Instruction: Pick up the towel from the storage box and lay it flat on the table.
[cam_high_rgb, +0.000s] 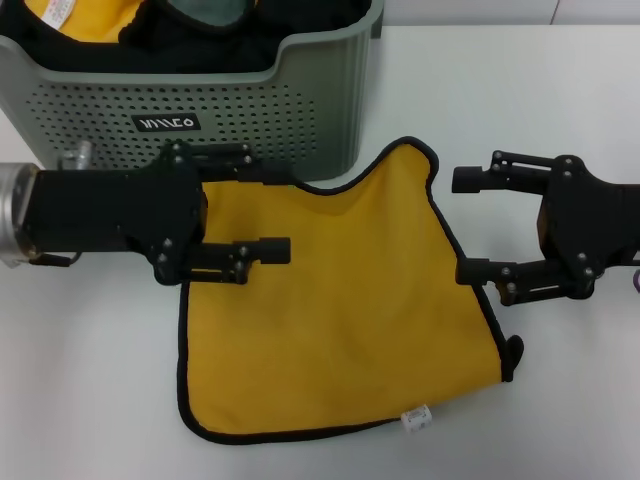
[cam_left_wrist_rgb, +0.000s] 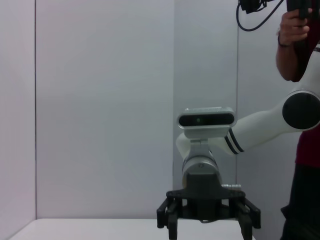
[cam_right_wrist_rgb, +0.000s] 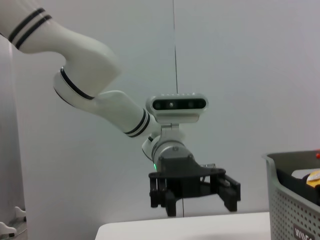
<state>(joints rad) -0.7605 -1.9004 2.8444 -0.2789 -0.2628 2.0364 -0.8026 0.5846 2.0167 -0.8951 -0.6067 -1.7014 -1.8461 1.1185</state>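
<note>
The mustard-yellow towel (cam_high_rgb: 330, 310) with black edging lies spread on the white table (cam_high_rgb: 90, 400) in front of the storage box (cam_high_rgb: 300, 110). Its white tag (cam_high_rgb: 415, 417) is on the near edge, right of the middle. My left gripper (cam_high_rgb: 272, 205) is open and empty over the towel's back left edge, close to the box front. My right gripper (cam_high_rgb: 460, 226) is open and empty just beside the towel's right edge. The left wrist view shows the right gripper (cam_left_wrist_rgb: 207, 227) facing it. The right wrist view shows the left gripper (cam_right_wrist_rgb: 195, 200) and a corner of the box (cam_right_wrist_rgb: 295, 205).
Inside the box lie another yellow cloth with a white label (cam_high_rgb: 70, 15) and black fabric (cam_high_rgb: 200, 45). A person (cam_left_wrist_rgb: 302, 75) stands behind the right arm. The towel's right near edge has a small folded bit (cam_high_rgb: 512, 355).
</note>
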